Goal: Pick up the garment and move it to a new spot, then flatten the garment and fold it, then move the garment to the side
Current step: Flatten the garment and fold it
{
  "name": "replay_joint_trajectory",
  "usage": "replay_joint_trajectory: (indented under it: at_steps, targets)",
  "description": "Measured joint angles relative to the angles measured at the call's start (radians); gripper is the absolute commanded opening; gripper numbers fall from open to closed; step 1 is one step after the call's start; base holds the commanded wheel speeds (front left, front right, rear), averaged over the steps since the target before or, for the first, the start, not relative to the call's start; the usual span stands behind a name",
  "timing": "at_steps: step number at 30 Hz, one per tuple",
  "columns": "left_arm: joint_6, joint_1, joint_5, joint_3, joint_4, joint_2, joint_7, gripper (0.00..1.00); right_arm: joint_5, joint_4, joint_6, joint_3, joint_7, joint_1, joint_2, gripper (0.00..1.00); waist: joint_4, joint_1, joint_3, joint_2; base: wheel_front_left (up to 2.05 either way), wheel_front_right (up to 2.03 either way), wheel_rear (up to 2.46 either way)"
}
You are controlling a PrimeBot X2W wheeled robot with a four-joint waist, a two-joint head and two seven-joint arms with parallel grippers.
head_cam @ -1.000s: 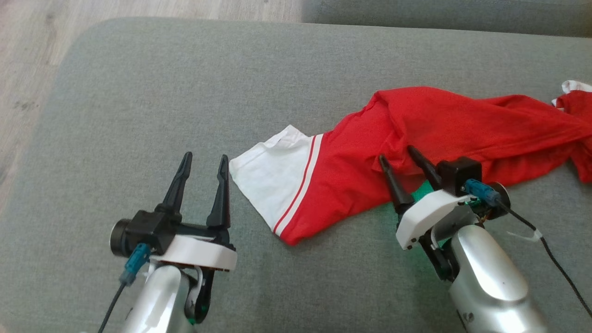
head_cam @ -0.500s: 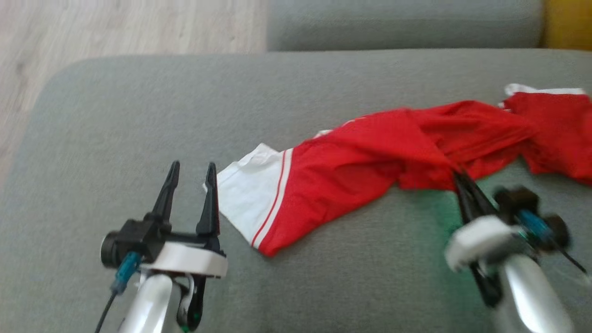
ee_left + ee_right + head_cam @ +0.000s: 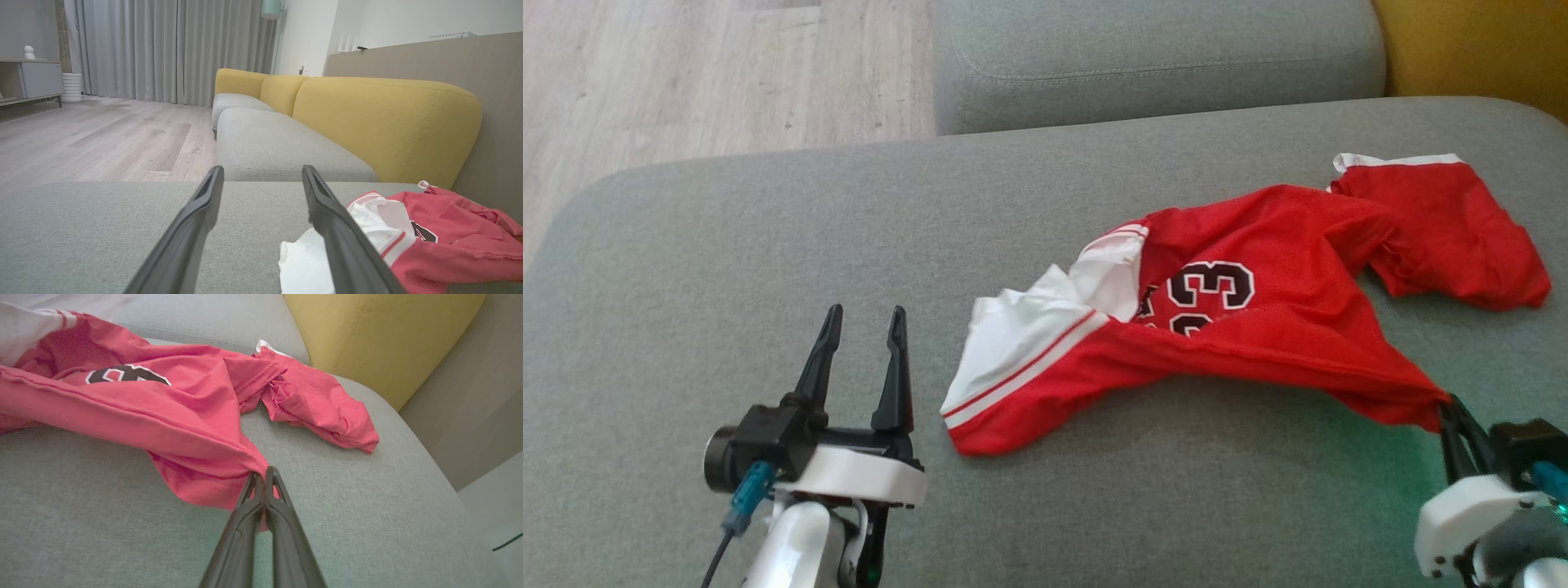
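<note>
Pinching tight down at 4 o'clock in the head view, the right gripper (image 3: 1448, 408) has its two dark fingers squeezed together on a corner of the red garment (image 3: 1282, 245). The right wrist view backs that up: the tips (image 3: 263, 475) meet with red cloth bunched between them, and the fabric is drawn from there into a taut fold running off toward 10 o'clock in that view.

The garment itself lies on the grey seat cushion (image 3: 768, 245), sprawled from the middle of the head view out toward 2 and 3 o'clock. A black number 33 (image 3: 1205, 294), edged in white, faces up near its middle. Its white panel (image 3: 1013, 335) with thin red stripes makes the end nearest the centre, while a crumpled red section with a white trim sits out at 2 o'clock.

Over at 7 o'clock, the left gripper (image 3: 866, 314) has its fingers spread wide and holds nothing. They point toward 12, and the white panel lies off to its 3 o'clock side, close but apart.

Wooden floor (image 3: 686, 73) shows at 11 o'clock, a second grey cushion (image 3: 1160, 57) at 12, and a yellow backrest (image 3: 1478, 49) up at 1.
</note>
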Motion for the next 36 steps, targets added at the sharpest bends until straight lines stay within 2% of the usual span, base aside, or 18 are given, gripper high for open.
replay_joint_trajectory:
  at_steps: [2, 3, 4, 10, 15, 20, 25, 29, 33, 36]
  targets:
    - [0.0, 0.0, 0.0, -0.001, 0.0, 0.0, 0.0, 1.0, -0.008, 0.0, 0.0, -0.01, 0.009, 0.004, 0.002, 0.0, 0.002, 0.0, 0.0, 0.0, 0.0, 0.0, 0.0]
    - [0.0, 0.0, 0.0, -0.002, 0.0, 0.0, 0.0, 1.0, -0.015, -0.004, 0.0, -0.024, 0.009, 0.008, 0.008, 0.58, 0.005, 0.0, 0.0, 0.0, 0.0, 0.0, 0.0]
    - [0.0, 0.0, 0.0, -0.003, 0.001, 0.0, 0.0, 1.0, -0.021, -0.009, 0.0, -0.037, 0.007, 0.009, 0.016, 1.0, 0.008, 0.0, 0.0, 0.0, 0.0, 0.0, 0.0]
    - [-0.002, 0.0, 0.0, -0.002, 0.006, 0.0, 0.0, 1.0, 0.013, -0.061, 0.0, -0.039, -0.076, -0.007, 0.072, 1.0, 0.026, 0.0, -0.002, 0.0, 0.0, 0.0, 0.0]
    - [-0.002, 0.0, 0.008, -0.002, 0.008, 0.0, 0.0, 1.0, 0.07, -0.088, 0.0, 0.021, -0.162, -0.046, 0.087, 1.0, 0.042, 0.0, 0.001, 0.0, 0.0, 0.0, 0.0]
    - [-0.003, -0.002, 0.007, -0.003, 0.009, 0.0, 0.0, 1.0, 0.084, -0.086, 0.0, 0.078, -0.191, -0.051, 0.089, 1.0, 0.053, 0.0001, 0.017, 0.0, 0.0, 0.0, 0.0]
    - [-0.003, -0.007, 0.007, -0.006, 0.007, 0.0, 0.0, 1.0, 0.11, -0.069, 0.0, 0.131, -0.19, -0.073, 0.088, 1.0, 0.068, 0.0001, 0.041, 0.0, 0.0, 0.0, 0.0]
    - [-0.003, -0.024, 0.007, -0.019, 0.007, 0.0, 0.0, 1.0, 0.131, -0.051, 0.0, 0.199, -0.151, -0.159, 0.088, 1.0, 0.089, 0.0001, 0.066, 0.0, 0.0, 0.0, 0.0]
    - [-0.003, -0.05, -0.001, -0.035, 0.007, 0.0, 0.0, 1.0, 0.132, 0.021, 0.0, 0.278, -0.063, -0.285, 0.067, 1.0, 0.121, 0.0002, 0.088, 0.0, 0.0, 0.0, 0.0]
    - [-0.002, -0.056, -0.011, -0.05, 0.007, 0.0, 0.0, 1.0, 0.114, 0.137, 0.0, 0.362, 0.006, -0.385, 0.013, 1.0, 0.158, 0.0002, 0.107, 0.0, 0.0, 0.0, 0.0]
